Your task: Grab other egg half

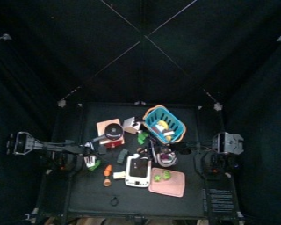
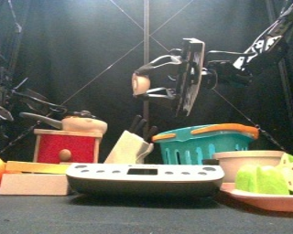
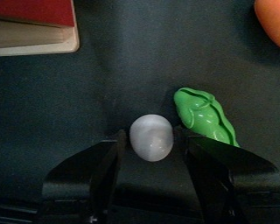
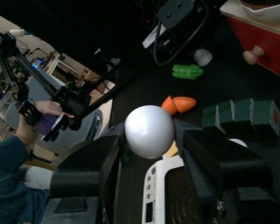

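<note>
A pale egg half (image 3: 152,138) lies on the black table. My left gripper (image 3: 154,141) is low over it and open, with one jaw on each side of the egg half. A green pea pod (image 3: 208,115) lies just beside one jaw. My right gripper (image 4: 150,133) is raised above the table's middle and shut on another white egg half (image 4: 149,129). The front view shows that held egg half (image 2: 140,84) high up behind the scale. From the right wrist view, the egg half on the table (image 4: 202,56) is small, next to the pea pod (image 4: 185,72).
A red coffee grinder (image 2: 70,142), a knife block (image 2: 128,146), a teal basket (image 2: 204,143), a white scale (image 2: 143,178) and a plate of green pieces (image 2: 274,187) crowd the table. An orange item (image 3: 275,19) and a wooden block (image 3: 31,37) lie near the left gripper. A person (image 4: 14,166) stands outside.
</note>
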`<move>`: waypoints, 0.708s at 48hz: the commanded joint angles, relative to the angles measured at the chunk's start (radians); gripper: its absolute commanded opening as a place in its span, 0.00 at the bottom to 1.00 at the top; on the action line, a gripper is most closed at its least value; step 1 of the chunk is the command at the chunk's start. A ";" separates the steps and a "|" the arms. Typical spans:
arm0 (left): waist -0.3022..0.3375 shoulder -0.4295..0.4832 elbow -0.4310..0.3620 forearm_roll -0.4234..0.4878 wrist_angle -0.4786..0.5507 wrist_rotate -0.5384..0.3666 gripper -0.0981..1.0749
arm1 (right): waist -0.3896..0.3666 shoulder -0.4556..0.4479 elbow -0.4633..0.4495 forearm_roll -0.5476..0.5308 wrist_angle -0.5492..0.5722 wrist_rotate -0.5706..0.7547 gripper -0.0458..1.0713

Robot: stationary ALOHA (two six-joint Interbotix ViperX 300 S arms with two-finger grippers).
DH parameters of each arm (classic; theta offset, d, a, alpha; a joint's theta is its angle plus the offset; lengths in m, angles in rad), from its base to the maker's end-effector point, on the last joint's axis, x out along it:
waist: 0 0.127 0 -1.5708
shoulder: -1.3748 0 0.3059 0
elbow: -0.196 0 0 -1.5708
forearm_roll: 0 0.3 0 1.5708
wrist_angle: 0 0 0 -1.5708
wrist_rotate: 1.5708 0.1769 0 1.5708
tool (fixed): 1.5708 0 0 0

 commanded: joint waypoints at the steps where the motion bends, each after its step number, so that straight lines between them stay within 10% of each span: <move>1: 0.000 0.009 -0.014 -0.012 -0.005 -0.002 0.82 | 0.002 -0.020 -0.025 0.003 0.000 -0.003 0.61; 34: 0.006 0.040 -0.015 -0.005 -0.006 -0.002 0.81 | 0.005 -0.018 -0.028 -0.003 0.014 -0.003 0.61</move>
